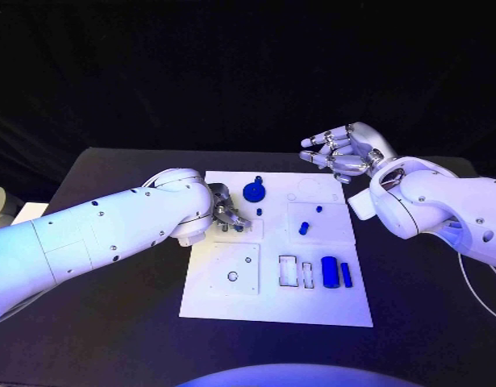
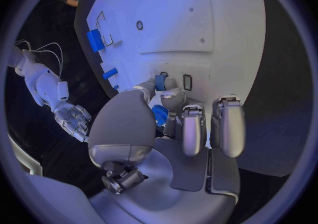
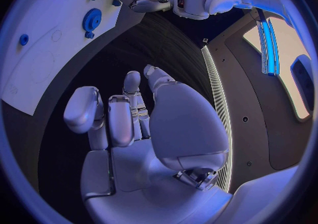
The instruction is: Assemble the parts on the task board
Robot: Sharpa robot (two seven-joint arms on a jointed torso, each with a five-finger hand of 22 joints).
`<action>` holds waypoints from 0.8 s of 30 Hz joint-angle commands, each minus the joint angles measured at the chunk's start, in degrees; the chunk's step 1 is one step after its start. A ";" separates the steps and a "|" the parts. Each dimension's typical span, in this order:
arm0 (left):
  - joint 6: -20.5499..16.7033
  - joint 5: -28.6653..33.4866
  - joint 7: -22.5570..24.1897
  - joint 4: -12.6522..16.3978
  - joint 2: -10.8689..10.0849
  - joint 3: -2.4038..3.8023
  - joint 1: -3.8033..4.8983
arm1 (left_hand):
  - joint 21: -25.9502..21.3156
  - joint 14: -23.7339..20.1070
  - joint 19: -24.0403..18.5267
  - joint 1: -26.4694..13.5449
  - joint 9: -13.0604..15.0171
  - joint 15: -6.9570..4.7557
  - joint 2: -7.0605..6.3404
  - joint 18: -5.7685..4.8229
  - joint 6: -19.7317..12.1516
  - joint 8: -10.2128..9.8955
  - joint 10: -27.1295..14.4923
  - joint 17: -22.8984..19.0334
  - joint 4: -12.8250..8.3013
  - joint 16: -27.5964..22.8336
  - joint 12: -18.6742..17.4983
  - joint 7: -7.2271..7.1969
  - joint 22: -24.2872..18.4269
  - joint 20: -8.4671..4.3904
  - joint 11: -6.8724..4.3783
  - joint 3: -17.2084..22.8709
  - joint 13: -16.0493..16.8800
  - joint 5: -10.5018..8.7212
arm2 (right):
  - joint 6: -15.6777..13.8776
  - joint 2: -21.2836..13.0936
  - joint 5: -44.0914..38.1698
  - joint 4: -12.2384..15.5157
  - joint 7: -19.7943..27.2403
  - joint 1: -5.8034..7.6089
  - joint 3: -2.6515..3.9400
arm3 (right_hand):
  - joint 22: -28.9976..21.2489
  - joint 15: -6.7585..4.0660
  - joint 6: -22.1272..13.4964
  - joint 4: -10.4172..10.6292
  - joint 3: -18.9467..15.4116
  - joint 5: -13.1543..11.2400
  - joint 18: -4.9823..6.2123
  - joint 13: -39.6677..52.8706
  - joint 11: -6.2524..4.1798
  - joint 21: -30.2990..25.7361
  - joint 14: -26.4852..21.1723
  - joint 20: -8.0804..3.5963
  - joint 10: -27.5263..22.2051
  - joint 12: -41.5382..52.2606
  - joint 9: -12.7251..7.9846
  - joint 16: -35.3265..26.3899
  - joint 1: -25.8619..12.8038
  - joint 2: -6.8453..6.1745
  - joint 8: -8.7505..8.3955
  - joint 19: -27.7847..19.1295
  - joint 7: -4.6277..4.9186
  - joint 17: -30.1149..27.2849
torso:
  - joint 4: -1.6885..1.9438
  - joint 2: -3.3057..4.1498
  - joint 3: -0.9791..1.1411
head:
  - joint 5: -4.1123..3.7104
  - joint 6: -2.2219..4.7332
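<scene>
The black table (image 1: 108,322) carries the white task board (image 1: 277,302) at its middle, and all positions below are given relative to that board. The left arm (image 1: 73,238) reaches in to the board's left edge, and the left hand (image 1: 227,216) rests over the board's upper left area, fingers curled downward; the left wrist view shows a small blue peg pinched between the fingers (image 2: 193,128) and the thumb, above the board surface. The right arm (image 1: 452,210) stands off the board's right edge, with the right hand (image 1: 341,153) raised beyond the board's far right corner, clear of it, fingers apart and lightly bent, holding nothing. On the board, a round blue gear (image 1: 255,192) sits near the far edge, just beside the left hand. A blue cylinder (image 1: 331,271) and a blue block (image 1: 347,274) lie side by side near the board's right edge, toward the near end. A small blue peg (image 1: 303,228) lies near the centre, with a smaller blue peg (image 1: 316,210) just beyond it.
</scene>
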 commanded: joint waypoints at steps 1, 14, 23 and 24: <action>2.07 0.15 -4.36 -0.44 0.04 -0.46 -0.58 | -0.29 6.04 3.88 3.01 0.14 -0.13 1.97 -0.41 -0.27 0.08 -0.07 15.07 -0.25 0.18 -0.26 -0.25 10.59 -0.35 -0.02 -0.45 -0.10 -0.11 | 0.88 0.09 -0.49 0.03 0.25 -0.05 0.00 | -0.06 0.34 0.14 -0.09 -0.28 0.17 0.76 -0.01 -0.08 -0.21 1.68 0.15 -0.18 -0.22 0.09 -0.36 -0.63 -0.09 0.22 -0.24 0.00 -0.02 | 0.05 -0.02 0.06 | 0.02 -0.07; 4.62 0.15 -4.17 -0.40 -0.05 -0.40 -0.14 | -0.36 6.04 3.86 4.71 0.30 -0.05 2.30 -0.40 -0.29 -0.17 -0.10 15.07 -1.41 0.18 -0.40 -0.19 10.59 -0.29 0.03 -2.93 -0.32 -0.11 | 0.95 0.17 -0.54 -0.02 0.22 -0.05 -0.02 | -0.05 0.33 0.17 -0.09 -0.33 0.18 0.76 0.01 -0.09 -0.22 1.73 0.15 -0.13 -0.13 0.10 -0.26 -0.64 -0.07 0.23 -0.22 -0.02 0.10 | 0.06 0.00 0.05 | -0.08 -0.13; 8.17 0.15 -4.10 -0.84 0.40 -0.36 0.86 | -0.33 6.04 3.88 5.58 0.21 -0.03 2.58 -0.41 -0.11 -0.54 -0.06 15.07 -2.09 0.18 -0.54 -0.21 10.66 -0.26 0.02 -4.69 -0.50 -0.11 | 0.97 0.25 -0.57 -0.07 0.18 -0.05 -0.02 | -0.05 0.33 0.17 -0.09 -0.33 0.18 0.76 0.01 -0.09 -0.22 1.73 0.15 -0.13 -0.13 0.10 -0.26 -0.64 -0.07 0.23 -0.22 -0.02 0.10 | 0.05 0.00 0.04 | -0.14 -0.26; 8.60 0.15 -4.12 -0.95 0.52 -0.36 0.99 | -0.33 6.04 3.88 5.65 0.20 -0.03 2.63 -0.41 -0.09 -0.59 -0.04 15.07 -2.13 0.18 -0.51 -0.21 10.65 -0.26 0.02 -4.85 -0.47 -0.11 | 0.97 0.27 -0.57 -0.08 0.18 -0.05 -0.02 | -0.05 0.33 0.17 -0.09 -0.33 0.18 0.76 0.01 -0.09 -0.22 1.73 0.15 -0.13 -0.13 0.10 -0.26 -0.64 -0.07 0.23 -0.22 -0.02 0.10 | 0.07 0.00 0.04 | -0.15 -0.27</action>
